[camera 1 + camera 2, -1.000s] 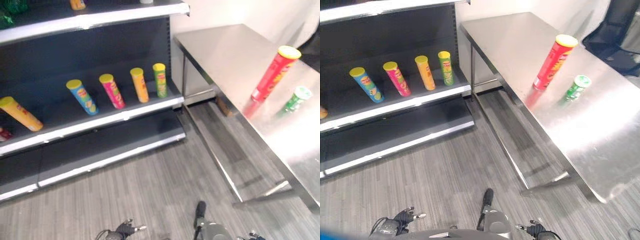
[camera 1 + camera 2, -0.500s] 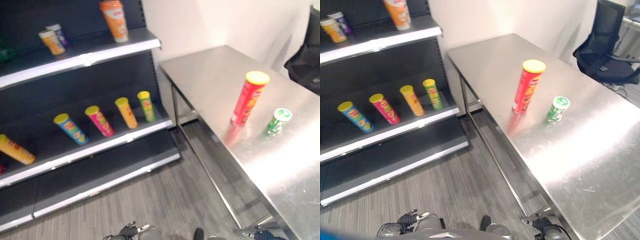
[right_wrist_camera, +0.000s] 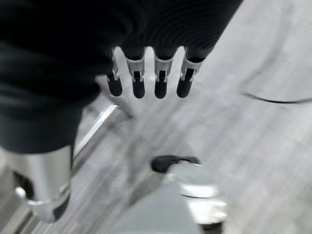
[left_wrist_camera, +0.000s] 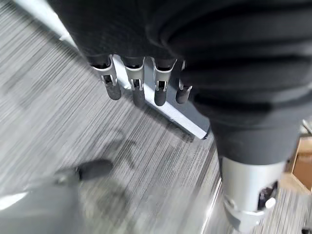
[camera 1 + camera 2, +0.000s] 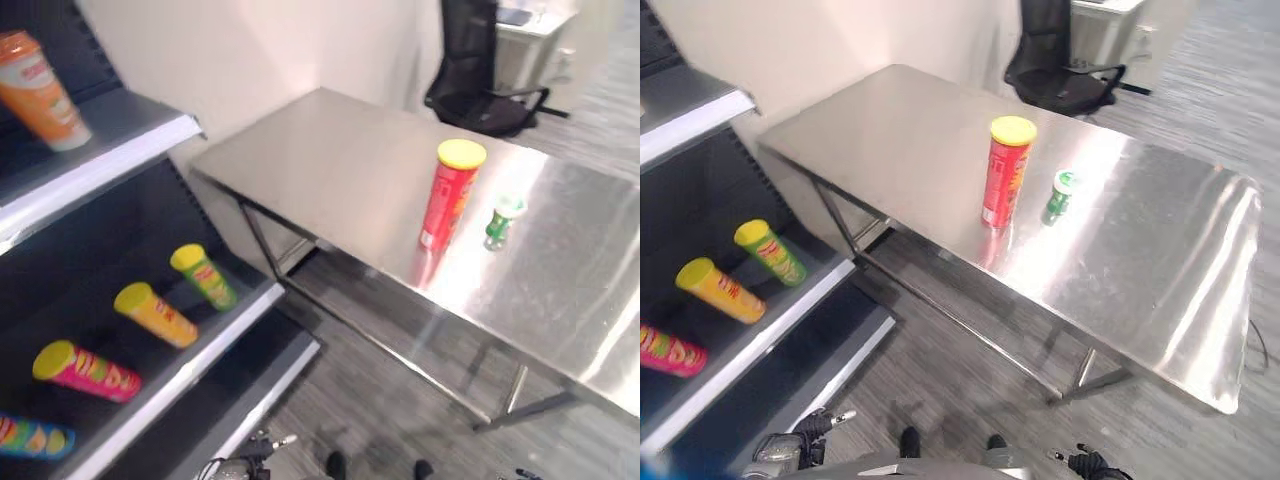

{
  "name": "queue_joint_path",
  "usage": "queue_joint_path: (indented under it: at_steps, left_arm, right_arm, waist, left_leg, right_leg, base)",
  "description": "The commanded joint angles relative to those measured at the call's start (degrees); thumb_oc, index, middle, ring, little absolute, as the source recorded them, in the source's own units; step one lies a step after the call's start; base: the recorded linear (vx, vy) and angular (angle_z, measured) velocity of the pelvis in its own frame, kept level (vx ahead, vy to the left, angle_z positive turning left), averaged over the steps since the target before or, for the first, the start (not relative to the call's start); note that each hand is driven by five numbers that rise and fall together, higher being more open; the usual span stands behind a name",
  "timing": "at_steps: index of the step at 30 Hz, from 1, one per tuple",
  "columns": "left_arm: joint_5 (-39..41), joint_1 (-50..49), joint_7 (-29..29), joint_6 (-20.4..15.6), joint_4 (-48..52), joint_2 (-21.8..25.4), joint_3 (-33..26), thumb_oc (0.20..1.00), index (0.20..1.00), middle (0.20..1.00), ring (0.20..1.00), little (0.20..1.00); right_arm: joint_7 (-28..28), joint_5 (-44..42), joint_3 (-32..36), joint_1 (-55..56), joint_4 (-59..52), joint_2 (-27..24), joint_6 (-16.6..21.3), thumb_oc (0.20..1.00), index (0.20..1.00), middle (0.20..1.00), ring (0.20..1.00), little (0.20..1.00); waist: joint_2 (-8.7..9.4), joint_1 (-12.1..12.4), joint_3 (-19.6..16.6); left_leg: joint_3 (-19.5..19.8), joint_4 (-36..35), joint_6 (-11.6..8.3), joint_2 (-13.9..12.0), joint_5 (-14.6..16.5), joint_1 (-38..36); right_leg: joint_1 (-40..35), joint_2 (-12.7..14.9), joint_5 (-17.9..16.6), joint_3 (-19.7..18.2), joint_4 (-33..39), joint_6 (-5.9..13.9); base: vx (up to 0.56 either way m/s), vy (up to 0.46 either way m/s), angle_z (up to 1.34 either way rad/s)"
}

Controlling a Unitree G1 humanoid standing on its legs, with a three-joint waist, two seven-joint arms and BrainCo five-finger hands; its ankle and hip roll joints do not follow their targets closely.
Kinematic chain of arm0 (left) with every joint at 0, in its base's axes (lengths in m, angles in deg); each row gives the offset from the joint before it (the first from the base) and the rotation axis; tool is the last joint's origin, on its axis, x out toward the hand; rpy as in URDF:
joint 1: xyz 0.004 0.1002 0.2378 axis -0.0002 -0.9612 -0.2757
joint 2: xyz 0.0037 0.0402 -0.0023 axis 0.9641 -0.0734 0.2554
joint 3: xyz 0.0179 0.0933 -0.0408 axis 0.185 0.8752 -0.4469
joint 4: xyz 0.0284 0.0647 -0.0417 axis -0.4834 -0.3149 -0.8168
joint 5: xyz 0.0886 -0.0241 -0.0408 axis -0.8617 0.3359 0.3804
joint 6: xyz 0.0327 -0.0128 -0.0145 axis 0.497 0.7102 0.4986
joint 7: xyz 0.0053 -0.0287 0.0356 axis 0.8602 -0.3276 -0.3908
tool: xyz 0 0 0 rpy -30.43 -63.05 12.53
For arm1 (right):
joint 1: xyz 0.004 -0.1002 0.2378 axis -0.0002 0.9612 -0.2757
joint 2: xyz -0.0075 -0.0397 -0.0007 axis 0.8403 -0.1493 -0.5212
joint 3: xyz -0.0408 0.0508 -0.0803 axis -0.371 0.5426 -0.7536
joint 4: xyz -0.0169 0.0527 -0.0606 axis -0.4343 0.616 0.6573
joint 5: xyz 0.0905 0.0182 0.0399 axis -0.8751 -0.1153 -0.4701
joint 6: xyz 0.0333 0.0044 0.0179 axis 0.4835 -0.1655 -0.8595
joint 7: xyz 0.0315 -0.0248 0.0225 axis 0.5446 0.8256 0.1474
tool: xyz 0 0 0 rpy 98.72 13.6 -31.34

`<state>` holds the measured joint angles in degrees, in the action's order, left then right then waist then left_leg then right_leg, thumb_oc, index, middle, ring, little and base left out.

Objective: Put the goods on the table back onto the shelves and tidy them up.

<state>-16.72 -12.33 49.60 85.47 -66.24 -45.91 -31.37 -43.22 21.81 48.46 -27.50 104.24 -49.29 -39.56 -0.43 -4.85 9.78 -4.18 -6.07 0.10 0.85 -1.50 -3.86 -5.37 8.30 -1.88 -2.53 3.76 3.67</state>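
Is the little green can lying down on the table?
No, the little green can stands upright on the steel table, just beside the tall red can with the yellow lid.

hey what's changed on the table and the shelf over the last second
Only the whole robot has turned toward the table; nothing was picked up or let go. The tall red can and the small green can stand on the steel table as before, and the cans on the shelf kept their order. Both hands hang open over the floor.
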Motion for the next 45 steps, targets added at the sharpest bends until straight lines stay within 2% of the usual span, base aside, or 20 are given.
queue_joint_path:
  at_steps: [1, 2, 4, 5, 6, 7, 9, 10, 11, 15, 17, 19, 20, 22, 24, 26, 28, 31, 34, 45]
  left_arm:
    - [-0.84, 0.14, -1.18, -1.83, 1.02, 2.14, 1.13, 1.000, 1.000, 1.000, 1.000, 1.000]
    - [-0.73, 0.62, -1.16, -1.99, 1.45, 3.15, 0.73, 1.000, 1.000, 1.000, 1.000, 1.000]
    - [-0.79, 0.69, -0.98, -1.92, 1.53, 3.49, 0.72, 1.000, 1.000, 1.000, 1.000, 1.000]
    - [-0.96, 0.68, -0.88, -1.87, 1.66, 3.84, 0.67, 1.000, 1.000, 1.000, 1.000, 1.000]
    - [-1.76, 0.47, -0.44, -1.70, 1.54, 4.32, 0.29, 1.000, 1.000, 1.000, 1.000, 1.000]
    - [-1.76, 0.46, -0.44, -1.70, 1.54, 4.31, 0.30, 1.000, 1.000, 1.000, 1.000, 1.000]
    - [-2.72, 0.39, 0.20, -1.38, 0.33, 5.01, -0.59, 1.000, 1.000, 1.000, 1.000, 1.000]
    - [-2.97, 0.58, 0.76, -1.09, -0.81, 5.43, -1.54, 1.000, 1.000, 1.000, 1.000, 1.000]
    - [-2.97, 0.58, 0.76, -1.10, -0.82, 5.41, -1.52, 1.000, 1.000, 1.000, 1.000, 1.000]
    - [-4.02, -0.03, 2.19, -1.09, -1.38, 6.44, -3.05, 1.000, 1.000, 1.000, 1.000, 1.000]
    - [-4.46, -0.46, 3.04, -1.28, -1.01, 6.65, -3.73, 1.000, 1.000, 1.000, 1.000, 1.000]
    - [-5.62, -1.50, 3.63, -1.64, -0.41, 6.02, -3.87, 1.000, 1.000, 1.000, 1.000, 1.000]
    - [-5.68, -2.51, 3.97, -2.19, 0.62, 5.03, -4.14, 1.000, 1.000, 1.000, 1.000, 1.000]
    - [-5.32, -3.05, 3.93, -2.50, 1.41, 4.40, -4.19, 1.000, 1.000, 1.000, 1.000, 1.000]
    - [-4.15, -4.59, 3.65, -2.64, 1.99, 2.91, -3.99, 1.000, 1.000, 1.000, 1.000, 1.000]
    - [-3.55, -4.89, 3.06, -2.40, 2.09, 2.24, -3.07, 1.000, 1.000, 1.000, 1.000, 1.000]
    - [-3.43, -4.95, 2.73, -2.40, 2.17, 2.10, -2.93, 1.000, 1.000, 1.000, 1.000, 1.000]
    - [-3.31, -4.78, 2.08, -2.39, 2.73, 2.12, -1.17, 1.000, 1.000, 1.000, 1.000, 1.000]
    - [-3.30, -5.00, 1.86, -2.32, 2.75, 2.45, -0.62, 1.000, 1.000, 1.000, 1.000, 1.000]
    - [-3.06, -6.06, 1.24, -2.30, 2.95, 2.48, 0.00, 1.000, 1.000, 1.000, 1.000, 1.000]
  right_arm:
    - [1.36, -3.15, 1.80, -2.48, 3.35, -3.81, 0.18, 1.000, 1.000, 1.000, 1.000, 1.000]
    - [2.02, -5.11, 5.14, -2.13, 4.18, -5.23, 0.39, 1.000, 1.000, 1.000, 1.000, 1.000]
    - [2.11, -6.24, 6.53, -1.88, 3.86, -5.84, 0.56, 1.000, 1.000, 1.000, 1.000, 1.000]
    - [2.13, -7.34, 7.86, -1.39, 3.06, -6.62, 0.68, 1.000, 1.000, 1.000, 1.000, 1.000]
    - [2.16, -8.88, 10.35, 0.31, 1.16, -7.94, 1.16, 1.000, 1.000, 1.000, 1.000, 1.000]
    - [2.16, -8.88, 10.37, 0.35, 1.12, -7.94, 1.14, 1.000, 1.000, 1.000, 1.000, 1.000]
    - [1.03, -8.99, 11.59, 1.94, -0.51, -9.63, 1.09, 1.000, 1.000, 1.000, 1.000, 1.000]
    - [0.02, -10.35, 13.33, 2.94, -1.85, -11.52, 1.27, 1.000, 1.000, 1.000, 1.000, 1.000]
    - [0.01, -10.35, 13.36, 2.99, -1.89, -11.53, 1.25, 1.000, 1.000, 1.000, 1.000, 1.000]
    - [-3.23, -14.52, 20.28, 4.82, -10.74, -19.93, 1.89, 1.000, 1.000, 1.000, 1.000, 1.000]
    - [-5.01, -16.24, 23.72, 5.92, -18.02, -25.22, 2.81, 1.000, 1.000, 1.000, 1.000, 1.000]
    - [-7.59, -18.17, 28.76, 7.50, -31.41, -33.24, 4.37, 1.000, 1.000, 1.000, 1.000, 1.000]
    - [-8.29, -19.64, 32.39, 7.32, -43.53, -37.89, 7.22, 1.000, 1.000, 1.000, 1.000, 1.000]
    - [-7.16, -20.36, 34.66, 5.58, -48.91, -38.96, 9.24, 1.000, 1.000, 1.000, 1.000, 1.000]
    - [-3.09, -17.84, 33.93, -0.21, -53.55, -39.59, 11.75, 1.000, 1.000, 1.000, 1.000, 1.000]
    - [0.78, -10.77, 29.07, -4.88, -50.76, -40.87, 11.39, 1.000, 1.000, 1.000, 1.000, 1.000]
    - [1.31, -9.01, 26.05, -7.25, -49.89, -41.37, 11.02, 1.000, 1.000, 1.000, 1.000, 1.000]
    - [0.49, -5.17, 15.98, -13.12, -45.46, -42.82, 9.00, 1.000, 1.000, 1.000, 1.000, 1.000]
    - [0.51, -5.64, 11.82, -16.59, -41.85, -41.76, 8.66, 1.000, 1.000, 1.000, 1.000, 1.000]
    - [2.24, -3.25, 7.18, -21.58, -40.56, -41.73, 8.69, 1.000, 1.000, 1.000, 1.000, 1.000]
  waist:
    - [0.42, 1.04, -0.77]
    - [0.93, 0.36, 0.47]
    - [0.99, 0.03, 0.91]
    - [1.01, -0.28, 1.50]
    - [1.45, -0.70, 1.82]
    - [1.43, -0.73, 1.81]
    - [2.31, -0.96, 1.88]
    - [3.17, -1.13, 1.46]
    - [3.14, -1.12, 1.43]
    - [4.49, -1.14, 0.59]
    - [5.06, -1.10, -0.25]
    - [5.34, -0.92, -1.20]
    - [5.22, -0.76, -1.94]
    - [5.12, -0.41, -2.70]
    - [4.74, 1.34, -3.54]
    - [4.56, 3.24, -3.87]
    - [4.59, 3.48, -3.88]
    - [4.29, 5.28, -3.71]
    - [3.89, 6.08, -3.73]
    - [2.93, 7.51, -3.79]
  left_leg:
    - [-1.34, 1.07, -3.14, -3.16, 1.29, 1.68]
    - [-3.14, 1.07, -2.37, -2.34, 2.32, 1.38]
    - [-3.87, 1.07, -2.27, -2.47, 2.46, 1.35]
    - [-4.48, 1.07, -2.16, -2.65, 2.60, 1.21]
    - [-5.63, 1.07, -2.36, -2.87, 3.35, 0.80]
    - [-5.59, 1.07, -2.36, -2.88, 3.35, 0.80]
    - [-6.37, 1.07, -2.51, -3.10, 3.80, 0.42]
    - [-6.22, 1.07, -2.66, -3.28, 3.53, 0.81]
    - [-6.21, 1.07, -2.67, -3.29, 3.53, 0.83]
    - [-6.65, 1.07, -3.02, -3.84, 3.70, 0.94]
    - [-6.67, 1.07, -3.43, -3.90, 3.85, 0.67]
    - [-6.49, 1.07, -4.29, -4.43, 4.15, -0.16]
    - [-6.06, 1.07, -5.03, -5.20, 4.44, -1.27]
    - [-5.64, 1.07, -5.34, -5.60, 4.43, -1.38]
    - [-4.71, 1.07, -5.89, -6.39, 4.47, -2.03]
    - [-3.76, 1.07, -6.28, -6.81, 4.08, -2.02]
    - [-3.51, 1.07, -6.39, -6.96, 4.02, -2.09]
    - [-2.51, 1.07, -6.89, -7.59, 3.30, -2.47]
    - [-1.83, 1.07, -7.10, -7.86, 3.01, -2.62]
    - [-0.25, 1.07, -7.65, -7.94, 2.23, -2.18]
  right_leg:
    - [3.68, 4.05, 1.08, -0.72, -4.62, 9.97]
    - [6.65, 4.60, -1.86, 0.30, -8.43, 10.42]
    - [7.86, 4.30, -2.58, 0.84, -10.13, 10.20]
    - [8.77, 4.16, -2.92, 2.23, -11.53, 10.03]
    - [9.28, 4.42, -3.22, 5.61, -11.62, 10.00]
    - [9.24, 4.41, -3.24, 5.67, -11.58, 10.00]
    - [10.16, 4.32, -4.08, 8.68, -9.16, 9.40]
    - [9.40, 3.94, -4.38, 8.56, -6.72, 9.80]
    - [9.38, 3.93, -4.42, 8.59, -6.64, 9.80]
    - [8.54, 3.69, -5.42, 7.87, -4.24, 10.00]
    - [7.53, 3.66, -5.54, 8.28, -3.11, 10.12]
    - [5.66, 3.40, -4.75, 9.27, -1.16, 10.07]
    - [3.80, 2.85, -3.28, 10.34, -0.29, 9.82]
    - [3.03, 2.61, -2.56, 11.06, 0.23, 9.58]
    - [1.03, 1.95, -0.86, 12.55, 0.82, 8.93]
    - [-0.02, 1.50, 0.21, 13.48, 0.96, 8.34]
    - [-0.39, 1.33, 0.48, 13.71, 0.99, 8.12]
    - [-1.95, 0.67, 1.55, 14.88, 1.19, 7.28]
    - [-2.76, 0.47, 2.09, 15.63, 1.22, 6.97]
    - [-4.09, 0.25, 3.02, 17.59, 1.24, 6.57]
  base:
    - [0.04, 0.598, -0.57]
    - [0.03, 0.486, -0.54]
    - [0.01, 0.174, -0.56]
    - [0.04, 0.159, -0.41]
    - [0.04, 0.108, -0.35]
    - [0.05, 0.056, -0.25]
    - [0.05, -0.037, -0.18]
    - [0.04, -0.067, -0.13]
    - [0.04, -0.072, -0.07]
    - [0.04, -0.058, 0.03]
    - [0.08, -0.063, 0.03]
    - [0.12, -0.094, 0.02]
    - [0.12, -0.112, 0.17]
    - [0.10, -0.115, 0.29]
    - [0.09, -0.142, 0.25]
    - [0.03, -0.106, 0.27]
    - [0.00, -0.080, 0.21]
    - [0.00, -0.092, 0.29]
    - [0.01, -0.058, 0.15]
    - [0.01, -0.027, 0.07]
